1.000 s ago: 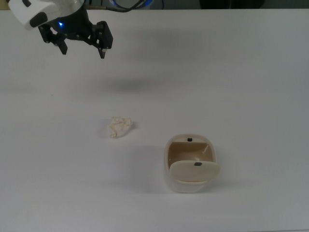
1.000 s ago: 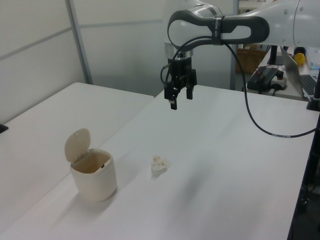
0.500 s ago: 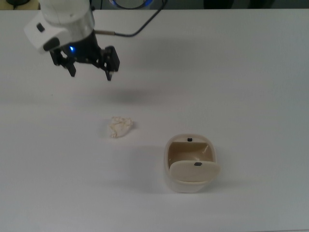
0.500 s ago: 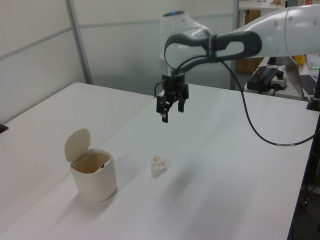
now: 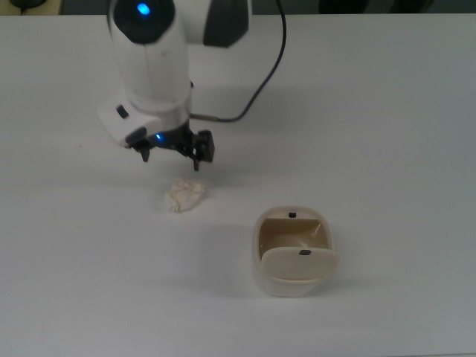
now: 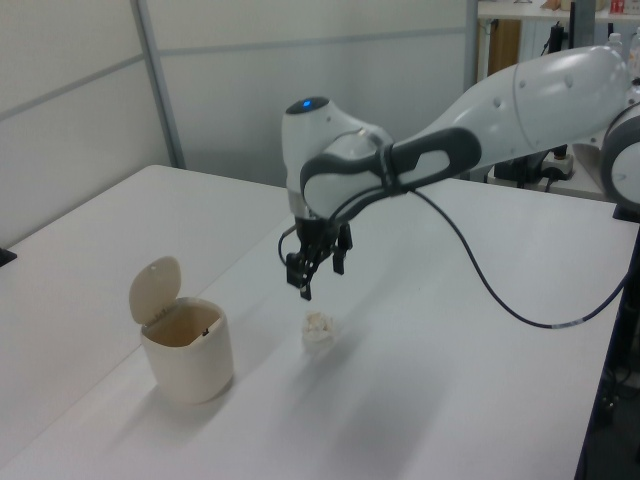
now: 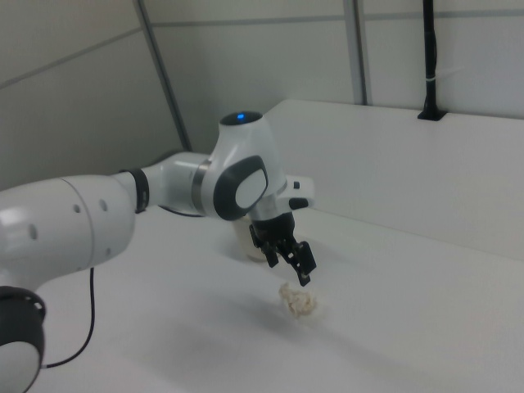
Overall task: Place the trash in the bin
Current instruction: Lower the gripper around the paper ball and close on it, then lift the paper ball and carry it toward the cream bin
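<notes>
The trash (image 5: 184,195) is a crumpled off-white tissue wad lying on the white table, left of the bin in the top view. My gripper (image 5: 171,160) hangs open just above it, slightly toward the table's far side, with nothing between the fingers. The left view shows the gripper (image 6: 318,280) a short way over the trash (image 6: 317,328). The bin (image 5: 279,286) is a cream tub with its flap lid (image 5: 299,262) swung up, the inside showing. In the left view the bin (image 6: 188,355) stands at the left. In the right view the gripper (image 7: 288,268) hovers over the trash (image 7: 299,303).
A black cable (image 5: 260,82) loops from the arm over the table behind the gripper. The arm's white body (image 6: 520,100) reaches in from the left view's right. Wall panels (image 6: 80,110) stand beyond the table. A desk with equipment (image 6: 560,165) sits at the back right.
The gripper has travelled from the table's far corner toward the trash and come down, still open. The trash and the bin have not moved.
</notes>
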You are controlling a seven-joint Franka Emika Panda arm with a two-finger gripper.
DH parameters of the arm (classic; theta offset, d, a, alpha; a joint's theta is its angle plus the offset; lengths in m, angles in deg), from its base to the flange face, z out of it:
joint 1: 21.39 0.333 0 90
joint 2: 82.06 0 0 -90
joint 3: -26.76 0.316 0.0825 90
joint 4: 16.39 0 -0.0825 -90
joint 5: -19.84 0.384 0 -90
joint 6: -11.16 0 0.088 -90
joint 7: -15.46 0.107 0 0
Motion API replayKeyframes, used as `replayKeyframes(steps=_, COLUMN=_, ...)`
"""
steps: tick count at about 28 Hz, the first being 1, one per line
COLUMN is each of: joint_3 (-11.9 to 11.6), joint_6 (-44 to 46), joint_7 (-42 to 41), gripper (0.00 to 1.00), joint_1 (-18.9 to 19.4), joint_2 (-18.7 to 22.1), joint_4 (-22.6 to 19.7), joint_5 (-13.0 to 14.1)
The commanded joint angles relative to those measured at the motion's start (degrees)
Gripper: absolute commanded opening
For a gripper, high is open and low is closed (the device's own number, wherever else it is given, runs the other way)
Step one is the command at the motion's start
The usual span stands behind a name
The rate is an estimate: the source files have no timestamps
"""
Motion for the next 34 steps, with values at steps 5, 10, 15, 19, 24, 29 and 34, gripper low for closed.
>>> replayKeyframes(steps=5, joint_3=-0.45, joint_6=-5.45, joint_7=5.38, gripper=1.00, joint_1=1.11, joint_2=-4.10, joint_4=-0.53, joint_5=-4.56)
replayKeyframes(steps=10, joint_3=-0.62, joint_6=-5.62, joint_7=5.47, gripper=1.00, joint_1=2.07, joint_2=-5.86, joint_4=-0.53, joint_5=-6.32)
replayKeyframes(steps=15, joint_3=-0.71, joint_6=-7.46, joint_7=7.83, gripper=1.00, joint_1=2.25, joint_2=-7.53, joint_4=-1.49, joint_5=-9.30)
replayKeyframes(steps=19, joint_3=-0.71, joint_6=-9.31, joint_7=10.56, gripper=1.00, joint_1=2.34, joint_2=-7.53, joint_4=-3.51, joint_5=-11.94)
replayKeyframes(steps=24, joint_3=-0.71, joint_6=-9.32, joint_7=10.65, gripper=0.84, joint_1=3.04, joint_2=-7.62, joint_4=-3.87, joint_5=-12.65)
replayKeyframes(steps=29, joint_3=-0.71, joint_6=-9.40, joint_7=10.30, gripper=0.20, joint_1=2.95, joint_2=-7.62, joint_4=-3.78, joint_5=-12.91)
replayKeyframes(steps=34, joint_3=-0.71, joint_6=-9.93, joint_7=10.65, gripper=0.00, joint_1=2.95, joint_2=-7.62, joint_4=-3.70, joint_5=-12.91)
